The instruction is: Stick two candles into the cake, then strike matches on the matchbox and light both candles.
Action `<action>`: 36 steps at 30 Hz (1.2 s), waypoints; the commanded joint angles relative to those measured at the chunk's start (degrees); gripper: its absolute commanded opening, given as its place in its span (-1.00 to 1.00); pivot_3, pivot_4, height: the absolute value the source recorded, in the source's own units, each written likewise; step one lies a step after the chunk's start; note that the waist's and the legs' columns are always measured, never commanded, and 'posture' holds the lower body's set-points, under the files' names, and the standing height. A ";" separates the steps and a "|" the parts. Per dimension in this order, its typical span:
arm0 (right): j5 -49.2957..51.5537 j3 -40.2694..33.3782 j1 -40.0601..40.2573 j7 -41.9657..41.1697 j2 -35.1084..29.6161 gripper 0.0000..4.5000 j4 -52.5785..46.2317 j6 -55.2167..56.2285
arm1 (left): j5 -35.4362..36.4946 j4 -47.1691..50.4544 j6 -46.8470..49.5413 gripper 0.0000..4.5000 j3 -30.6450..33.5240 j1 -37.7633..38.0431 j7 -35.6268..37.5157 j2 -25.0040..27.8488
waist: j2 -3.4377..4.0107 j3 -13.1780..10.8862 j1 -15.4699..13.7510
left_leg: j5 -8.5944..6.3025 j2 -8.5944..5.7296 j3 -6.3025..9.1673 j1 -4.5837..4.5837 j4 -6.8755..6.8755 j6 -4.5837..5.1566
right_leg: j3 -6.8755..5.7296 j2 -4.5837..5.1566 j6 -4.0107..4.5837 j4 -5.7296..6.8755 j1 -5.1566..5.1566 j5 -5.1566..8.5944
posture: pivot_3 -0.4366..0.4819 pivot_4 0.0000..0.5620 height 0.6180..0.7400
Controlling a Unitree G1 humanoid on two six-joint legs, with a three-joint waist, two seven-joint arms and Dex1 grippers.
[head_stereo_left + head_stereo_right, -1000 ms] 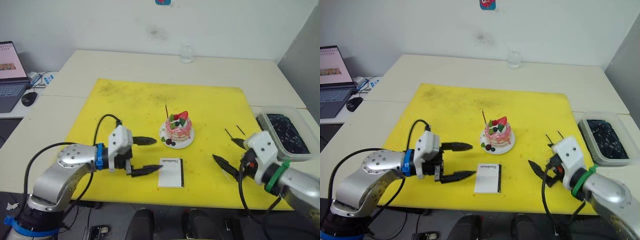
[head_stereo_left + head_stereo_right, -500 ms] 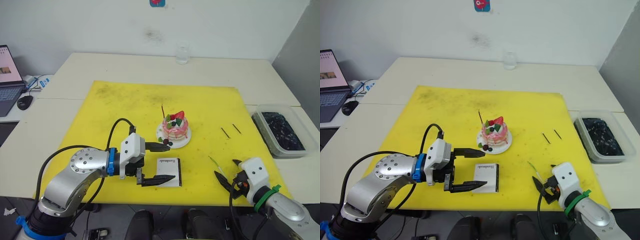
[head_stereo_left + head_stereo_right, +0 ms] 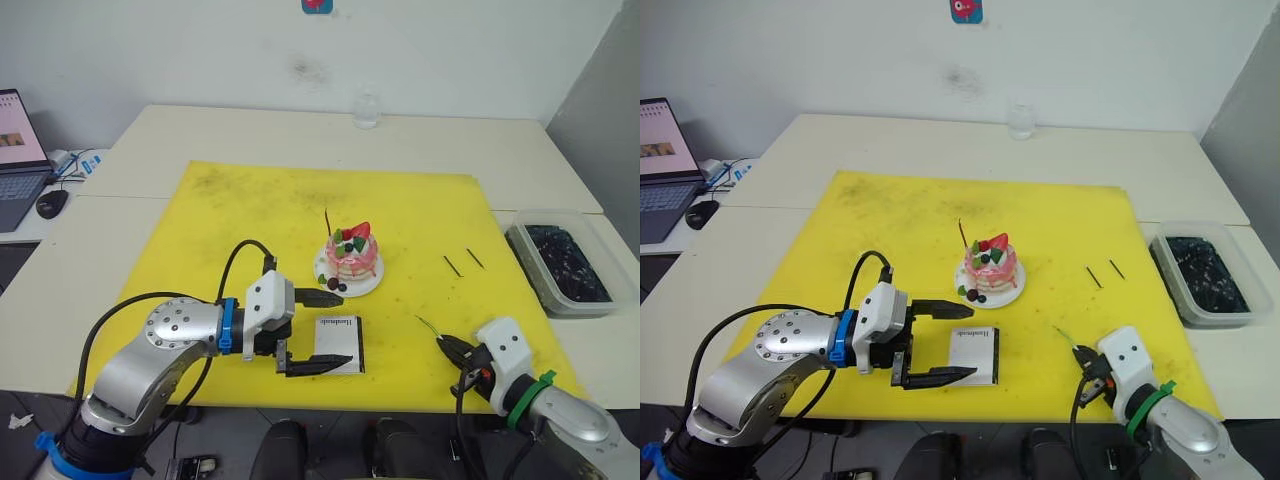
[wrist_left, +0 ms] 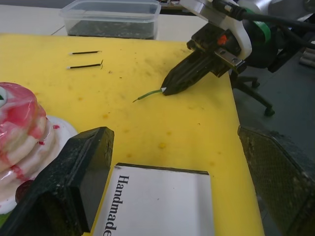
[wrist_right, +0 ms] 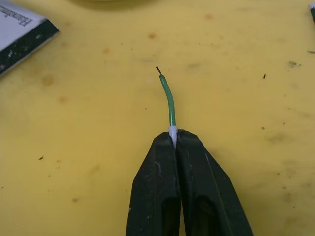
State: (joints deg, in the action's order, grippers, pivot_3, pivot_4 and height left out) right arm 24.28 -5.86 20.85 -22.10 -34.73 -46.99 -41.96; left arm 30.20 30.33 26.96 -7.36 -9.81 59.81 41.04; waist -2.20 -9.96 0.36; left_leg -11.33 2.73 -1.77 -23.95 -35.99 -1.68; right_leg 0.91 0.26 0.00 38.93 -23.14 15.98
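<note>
The pink-and-white cake (image 3: 352, 256) sits on its white plate (image 3: 368, 287) mid-mat, with a thin reddish candle (image 3: 328, 220) standing upright at its left rear. My right gripper (image 5: 174, 138) rests low on the mat at the front right, shut on the pale end of the green candle (image 5: 169, 101), which lies on the mat pointing toward the cake. The white matchbox (image 3: 340, 342) lies in front of the cake. My left gripper (image 3: 328, 330) is wide open, one finger on each side of the matchbox's left part. Two dark matches (image 3: 452, 265) lie right of the cake.
A yellow mat (image 3: 250, 210) covers the table's middle. A clear tub of dark contents (image 3: 570, 265) stands at the right edge. A small glass (image 3: 366, 110) is at the back and a laptop (image 3: 15, 150) at the far left.
My right gripper has gone from open to shut on the green candle's pale end. My left gripper has edged right, over the matchbox. The camera has shifted.
</note>
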 commanded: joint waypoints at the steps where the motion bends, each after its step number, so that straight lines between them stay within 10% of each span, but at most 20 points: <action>1: 3.20 -9.10 1.56 -7.39 -5.32 -0.99 -0.40 0.36 | 1.85 1.45 0.26 1.00 -0.95 -0.82 2.49 0.48 | 0.02 -0.01 -0.04 | 0.00 0.00 0.02 -0.01 0.01 0.00 | -0.01 -0.01 -0.10 0.00 0.00 -0.06 | -0.05 -0.47 1.00; 8: 2.01 -23.90 10.87 -25.21 -13.91 -0.99 9.73 10.05 | 3.30 2.72 1.77 1.00 -1.31 -1.72 3.48 0.36 | 0.01 -0.01 -0.25 | 0.00 -0.05 0.05 -0.02 -0.01 0.01 | -0.05 -0.08 -0.13 -0.03 0.03 -0.07 | -0.05 -0.47 1.00; 20: 0.70 -21.38 6.98 -27.21 -12.99 -0.99 18.27 12.00 | 3.16 1.70 1.90 1.00 -1.93 -4.12 2.99 -0.48 | 0.02 -0.01 -0.14 | 0.00 -0.08 0.05 0.01 -0.05 0.01 | 0.00 -0.10 -0.07 0.01 0.05 -0.04 | -0.05 -0.47 1.00; 32: 3.03 -27.97 9.74 -33.47 -18.29 0.93 14.14 7.74 | 2.55 2.55 1.17 1.00 -1.91 -2.68 2.80 -0.16 | 0.14 0.03 -0.20 | 0.00 -0.07 0.05 0.01 -0.02 0.01 | -0.01 -0.18 -0.22 0.03 0.05 -0.13 | -0.05 -0.47 1.00; 36: 5.09 -33.15 10.73 -37.63 -24.96 0.93 9.11 0.16 | 1.61 3.26 0.08 1.00 -2.49 -1.70 2.98 0.17 | 0.12 0.01 -0.17 | 0.00 -0.04 0.04 0.03 -0.05 0.01 | -0.01 -0.18 -0.25 0.03 0.06 -0.14 | -0.05 -0.47 1.00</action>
State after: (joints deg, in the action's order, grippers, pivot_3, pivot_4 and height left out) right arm 27.75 -35.62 32.00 -57.86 -57.97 -34.89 -38.71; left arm 32.24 31.26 28.24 -9.41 -11.43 62.66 40.91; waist -2.08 -9.94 0.19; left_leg -11.33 2.68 -1.73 -23.92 -36.05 -1.68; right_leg 0.92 0.08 -0.24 38.96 -23.07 15.85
